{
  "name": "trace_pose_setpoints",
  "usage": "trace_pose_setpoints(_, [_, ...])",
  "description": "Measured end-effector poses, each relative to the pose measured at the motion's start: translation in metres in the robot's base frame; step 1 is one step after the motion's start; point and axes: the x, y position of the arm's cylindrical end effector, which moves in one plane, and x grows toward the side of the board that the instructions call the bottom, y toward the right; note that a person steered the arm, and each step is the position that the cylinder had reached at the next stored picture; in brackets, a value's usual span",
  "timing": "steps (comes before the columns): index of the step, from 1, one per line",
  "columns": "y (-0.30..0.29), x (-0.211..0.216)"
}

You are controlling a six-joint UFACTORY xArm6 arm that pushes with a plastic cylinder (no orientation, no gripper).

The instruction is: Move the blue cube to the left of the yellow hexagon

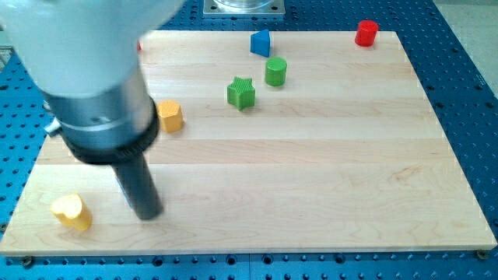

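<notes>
The blue triangle (260, 43) sits near the view's top, a little right of the middle of the wooden board (311, 179). The yellow-orange hexagon (170, 116) lies at the view's left, partly behind the arm's thick body (93, 85). My tip (146, 214) rests on the board at the view's lower left, well below the hexagon and right at the blue cube. The tip touches the blue cube.
A yellow heart (71, 211) lies just left of the tip near the board's lower left corner. A green star (241, 92) and a green cylinder (275, 71) stand between the hexagon and the blue triangle. A red cylinder (366, 33) is at the top right.
</notes>
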Motion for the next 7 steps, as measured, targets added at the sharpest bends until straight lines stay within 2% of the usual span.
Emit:
trace_pose_setpoints(3, [-0.071, -0.103])
trace_pose_setpoints(4, [-0.076, -0.067])
trace_pose_setpoints(6, [-0.089, -0.109])
trace_pose_setpoints(7, [-0.089, -0.109])
